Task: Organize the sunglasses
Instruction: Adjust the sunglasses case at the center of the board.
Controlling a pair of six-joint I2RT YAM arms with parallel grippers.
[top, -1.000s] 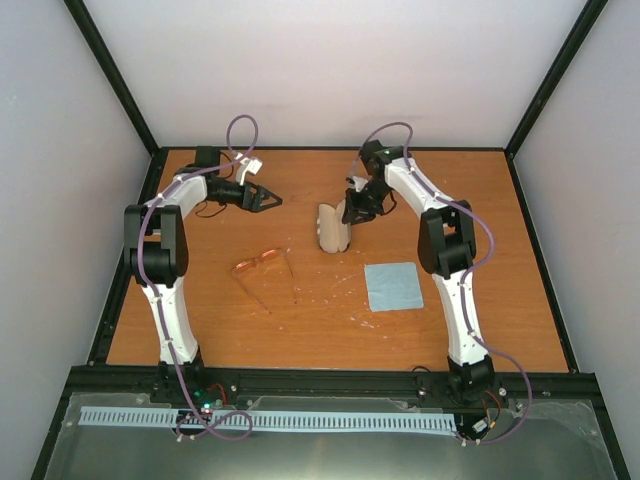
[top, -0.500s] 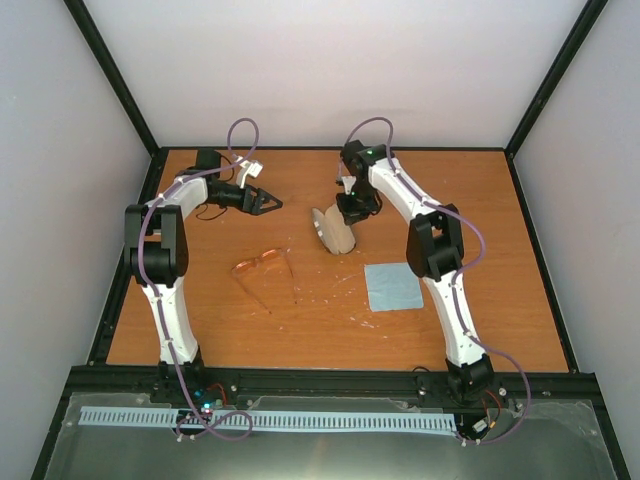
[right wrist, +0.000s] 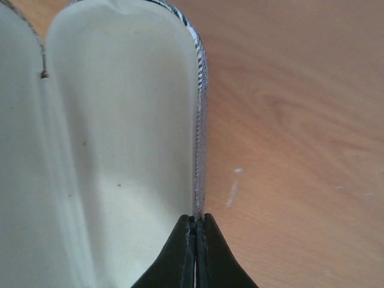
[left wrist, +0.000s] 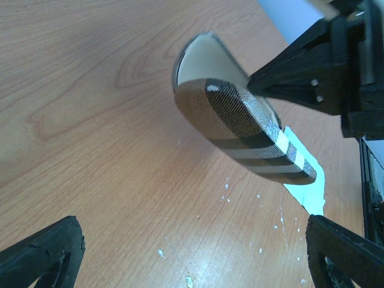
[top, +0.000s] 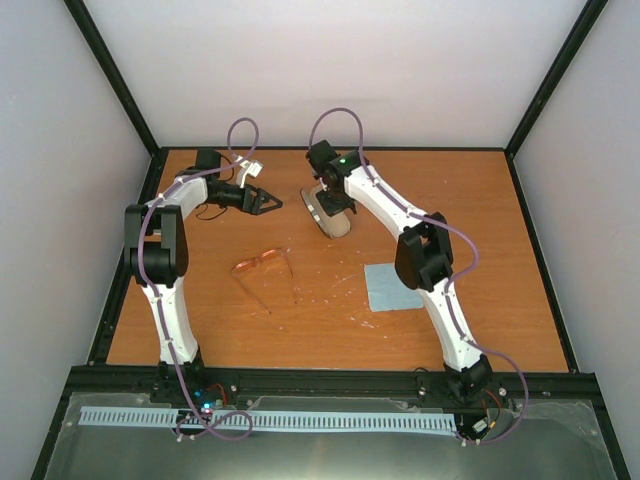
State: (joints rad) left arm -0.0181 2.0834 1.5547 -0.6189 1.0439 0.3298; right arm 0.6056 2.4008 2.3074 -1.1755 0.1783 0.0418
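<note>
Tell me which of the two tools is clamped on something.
The right tool, pinched shut on the rim of the open case. The left tool stands wide open, holding nothing.

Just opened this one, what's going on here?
The right gripper is shut on the rim of the open glasses case, pinching one shell's edge toward the back of the table. The left gripper hangs open to the case's left, holding nothing. The sunglasses lie on the table with their arms unfolded, not yet in the case. A light blue cloth lies partly under the right arm.
</note>
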